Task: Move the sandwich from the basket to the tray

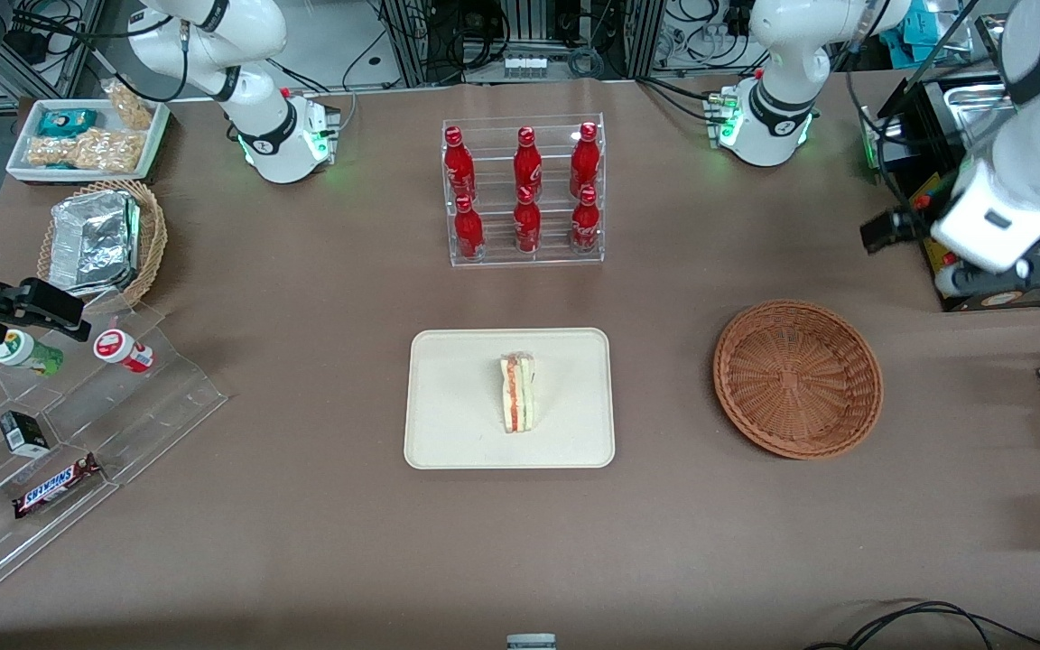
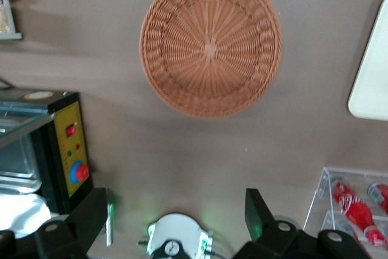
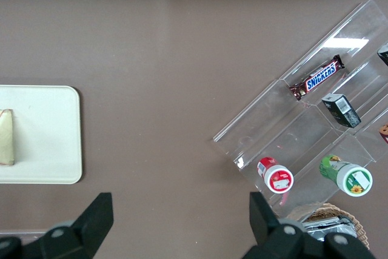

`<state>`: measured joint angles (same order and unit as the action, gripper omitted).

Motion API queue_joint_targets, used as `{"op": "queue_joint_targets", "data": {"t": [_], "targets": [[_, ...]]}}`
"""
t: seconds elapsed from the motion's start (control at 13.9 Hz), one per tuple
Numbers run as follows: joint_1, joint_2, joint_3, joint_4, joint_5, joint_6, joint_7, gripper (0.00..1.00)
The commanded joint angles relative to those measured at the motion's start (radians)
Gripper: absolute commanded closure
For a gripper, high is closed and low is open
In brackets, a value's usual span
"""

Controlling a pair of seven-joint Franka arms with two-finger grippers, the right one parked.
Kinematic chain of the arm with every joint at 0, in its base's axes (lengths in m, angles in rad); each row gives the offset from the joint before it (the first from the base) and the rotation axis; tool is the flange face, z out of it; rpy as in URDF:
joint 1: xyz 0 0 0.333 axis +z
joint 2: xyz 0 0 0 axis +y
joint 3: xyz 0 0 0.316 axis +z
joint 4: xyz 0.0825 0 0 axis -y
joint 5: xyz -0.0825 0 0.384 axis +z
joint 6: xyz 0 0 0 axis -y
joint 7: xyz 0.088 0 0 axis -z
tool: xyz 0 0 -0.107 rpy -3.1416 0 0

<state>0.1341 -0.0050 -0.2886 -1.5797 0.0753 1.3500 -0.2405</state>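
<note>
Cataloguing, nearest the front camera first, every place given relative to the tray:

Tray point(image 1: 448, 433): cream rectangle at mid-table, low rim, bare surface all around its load.

Sandwich point(image 1: 517, 392): lies on the tray near its centre, filling edge up, long axis running from the front camera toward the bottle rack; well inside every rim, so by appearance the placing is done.

Basket point(image 1: 797, 378): beside the tray toward the working arm's end of the table, apart from it, holding nothing.

Gripper point(image 2: 176, 222): raised well above the table, off toward the working arm's end and farther from the front camera than the tray; fingers point(image 2: 259, 213) spread wide, nothing between them. The sandwich lies away from it, past the basket.

Open room: bare brown tabletop between tray and basket and on all sides of the tray.

Bottle rack point(image 1: 524, 191): clear stand of red bottles, farther from the front camera than the tray, well apart.

Judgement: only withdrawal appears left; the yellow-panelled box point(image 2: 68, 150) near the gripper is the one edge to mind.
</note>
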Motion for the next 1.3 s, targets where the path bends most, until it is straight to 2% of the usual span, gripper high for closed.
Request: {"op": "queue_joint_targets", "data": {"t": [0.0, 0.14, 0.65, 1.23], "targets": [[-0.069, -0.023, 0.077, 0.033, -0.005, -0.058, 0.009, 0.00], [-0.044, 0.016, 0.080, 0.107, -0.063, -0.095, 0.010, 0.00], [-0.048, 0.017, 0.074, 0.103, -0.052, -0.078, 0.016, 0.00], [-0.054, -0.073, 0.069, -0.046, -0.043, 0.052, 0.084, 0.00]]}}
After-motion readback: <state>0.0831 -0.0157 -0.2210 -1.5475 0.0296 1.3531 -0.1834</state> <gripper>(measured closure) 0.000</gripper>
